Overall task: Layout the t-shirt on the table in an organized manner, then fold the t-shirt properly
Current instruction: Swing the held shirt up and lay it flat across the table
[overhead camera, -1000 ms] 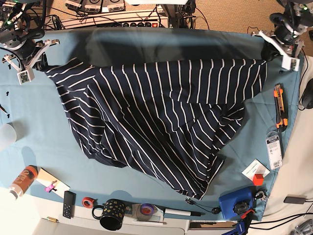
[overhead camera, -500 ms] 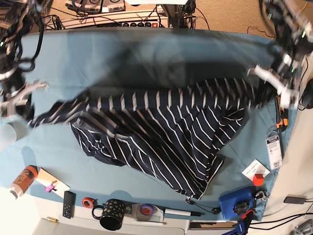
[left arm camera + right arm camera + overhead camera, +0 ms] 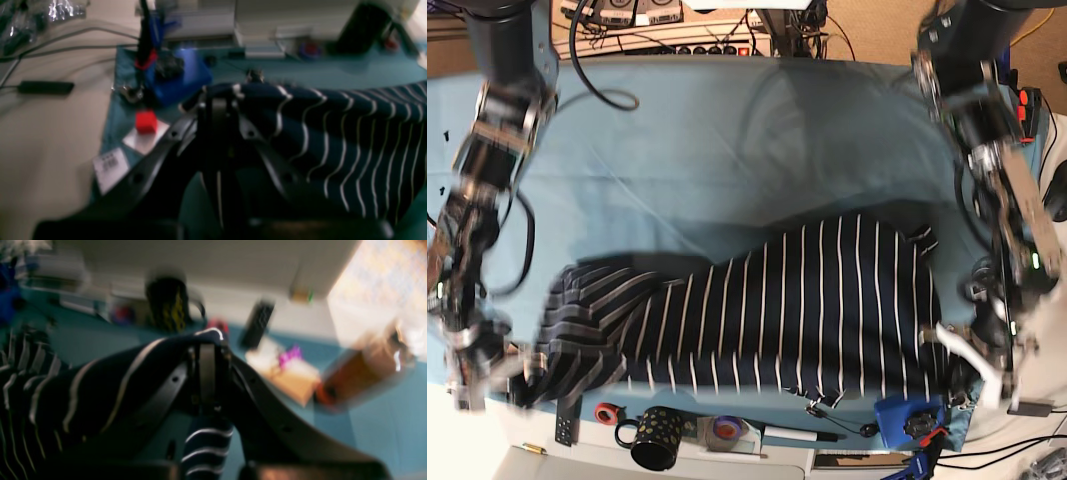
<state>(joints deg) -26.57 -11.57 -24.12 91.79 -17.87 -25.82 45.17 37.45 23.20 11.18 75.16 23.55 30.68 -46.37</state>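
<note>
The navy white-striped t-shirt (image 3: pixel 767 310) is held up, stretched in the air over the near half of the teal table (image 3: pixel 687 140), its lower edge close to the table's front. My left gripper (image 3: pixel 962 365) is at the shirt's right end in the base view. The left wrist view shows the left gripper (image 3: pixel 218 96) shut on a striped edge of the t-shirt (image 3: pixel 333 133). My right gripper (image 3: pixel 512 375) is at the shirt's left end, blurred. Seen from the right wrist, that right gripper (image 3: pixel 208 340) is shut on a bunched corner of the t-shirt (image 3: pixel 83 390).
Along the front edge stand a blue box (image 3: pixel 909 415), a dark mug (image 3: pixel 657 437), tape rolls (image 3: pixel 727 428) and a remote (image 3: pixel 567 418). A red cube (image 3: pixel 145 120) on a white card lies near the left gripper. An orange bottle (image 3: pixel 360 373) is by the right gripper. Cables run behind the table.
Both arms swept from the far corners to the near edge, pulling the shirt's held edge with them. The shirt's held edge is now over the near half, still up in the air.
</note>
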